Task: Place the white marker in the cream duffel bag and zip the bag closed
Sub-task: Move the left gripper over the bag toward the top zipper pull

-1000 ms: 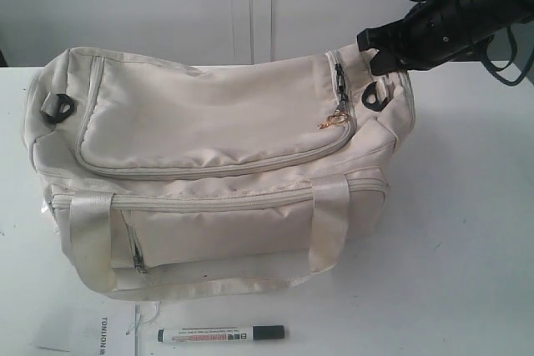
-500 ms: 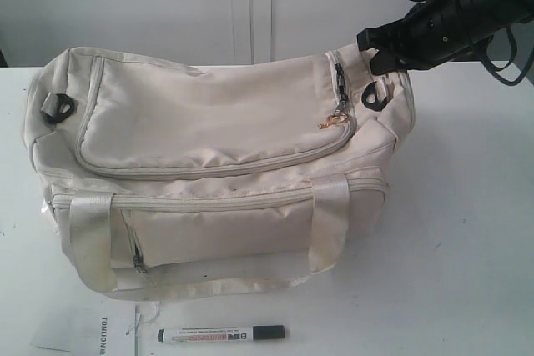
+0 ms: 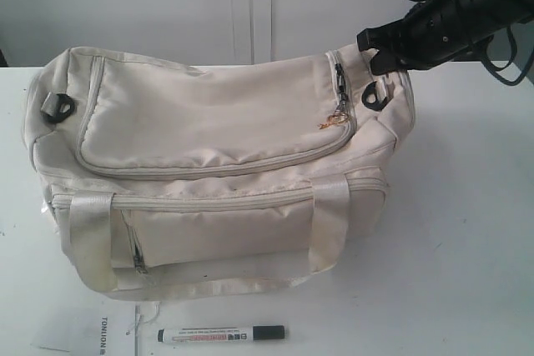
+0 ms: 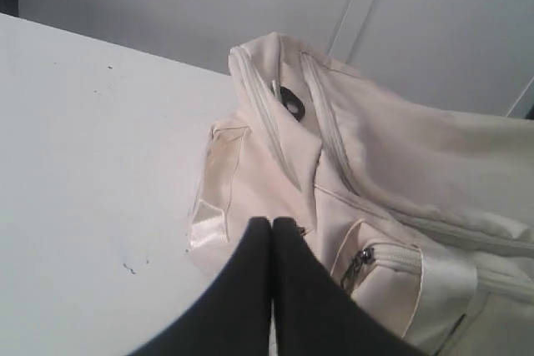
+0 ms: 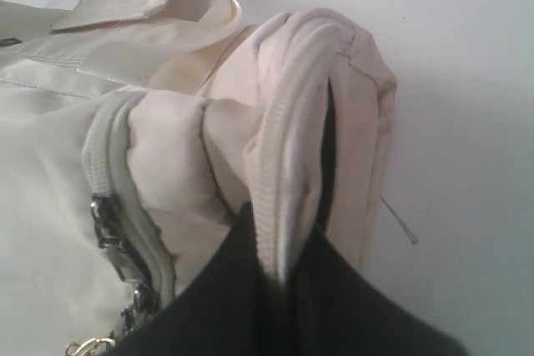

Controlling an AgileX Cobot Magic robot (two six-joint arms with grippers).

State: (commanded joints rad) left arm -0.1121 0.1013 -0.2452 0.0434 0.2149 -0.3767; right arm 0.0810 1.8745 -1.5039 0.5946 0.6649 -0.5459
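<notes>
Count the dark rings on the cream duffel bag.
2: one dark ring at the cream duffel bag's end on the exterior view's left, one at the right end. Others may be hidden.

Black left end effector (image 4: 272, 224), tips pressed together, near end of cream duffel bag (image 4: 375, 164), white table (image 4: 83, 164)

Cream bag (image 3: 217, 122), wht/blk marker (image 3: 221, 334)

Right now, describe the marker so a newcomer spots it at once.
The cream duffel bag fills the middle of the white table. On the strip in front of it, at the bottom of the exterior view, lies the white marker, flat and clear of the bag. It is the only slim stick there: white barrel, red label, black cap, beside a printed paper slip.
</notes>
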